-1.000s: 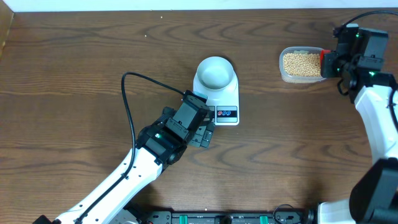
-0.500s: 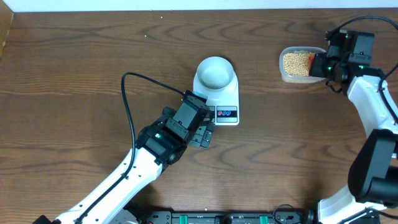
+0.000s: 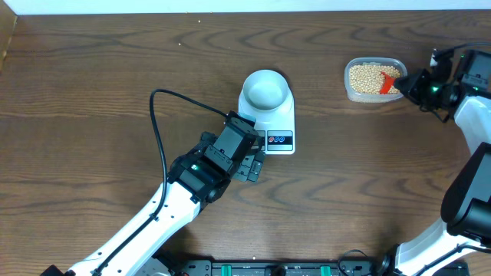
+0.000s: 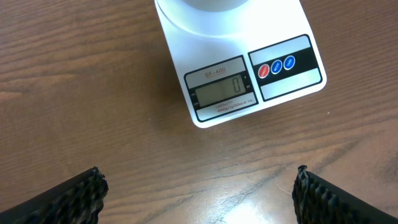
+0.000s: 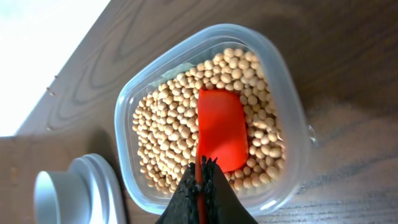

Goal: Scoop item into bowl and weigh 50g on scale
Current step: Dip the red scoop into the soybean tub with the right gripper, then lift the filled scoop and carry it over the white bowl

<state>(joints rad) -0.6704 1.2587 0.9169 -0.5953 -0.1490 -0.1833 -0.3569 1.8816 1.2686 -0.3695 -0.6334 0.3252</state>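
Observation:
The white bowl [image 3: 265, 88] sits on the white scale [image 3: 279, 123]; its display [image 4: 222, 91] reads 0. The tan beans [image 3: 370, 77] fill a clear plastic tub [image 3: 351, 92] at the far right. My right gripper [image 3: 408, 83] is shut on the handle of a red scoop [image 5: 221, 127], whose blade lies on the beans [image 5: 168, 124] in the tub [image 5: 292, 124]. No beans show on the blade. My left gripper [image 3: 255, 165] is open and empty, just in front of the scale, its fingers [image 4: 74, 196] wide apart over bare table.
A black cable [image 3: 157, 115] loops from the left arm over the table left of the scale. In the right wrist view the bowl and scale [image 5: 74, 193] show at the lower left. The table's back edge runs close behind the tub.
My right gripper has turned and come down at the tub's right side; the red scoop now reaches into the tub from its right side. The left arm has not moved.

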